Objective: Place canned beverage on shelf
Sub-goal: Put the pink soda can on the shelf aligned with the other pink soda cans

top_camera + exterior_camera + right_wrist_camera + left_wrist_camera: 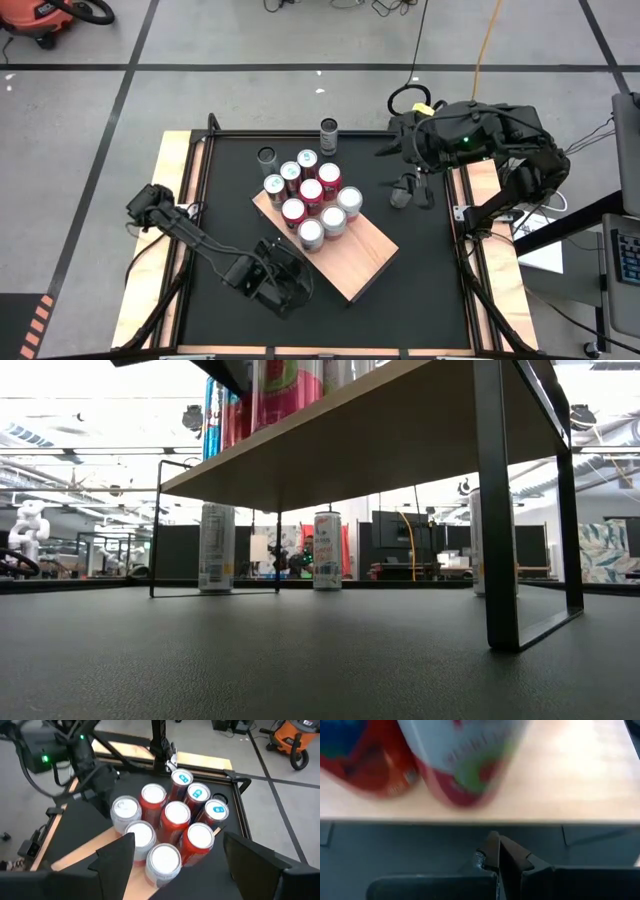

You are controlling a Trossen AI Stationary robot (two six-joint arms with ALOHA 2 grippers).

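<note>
Well, from overhead the shelf (350, 255) sits slanted in the middle of the black table (430, 290), a pale wooden slab with a cluster of cans (311, 197) packed on its far half and its near half bare. Three more cans stand off it on the table: a dark one (266, 157) just beside the cluster, another (329, 135) near the table's far edge and a third by the right gripper. The left gripper (285, 290) lies low by the shelf's near-left edge, fingers pressed together and pinching nothing. The right gripper (410, 190) hangs over the table's far-right part, well apart from the cluster, fingers spread with nothing between them.

At table height, the shelf (380, 435) shows from underneath on thin black legs (495, 520), with cans on top at its left end. Beyond it three cans (216, 547) (327, 550) stand on the table.

Past the left wrist, its closed fingers (496, 851) point at the shelf's edge (560, 775), where a red and white can (465, 760) and a red and blue one (365, 760) stand blurred.

Past the right wrist, its wide-open fingers (117, 855) frame the cluster of cans (172, 832) on the shelf (85, 852), with the left arm (75, 755) beyond.
</note>
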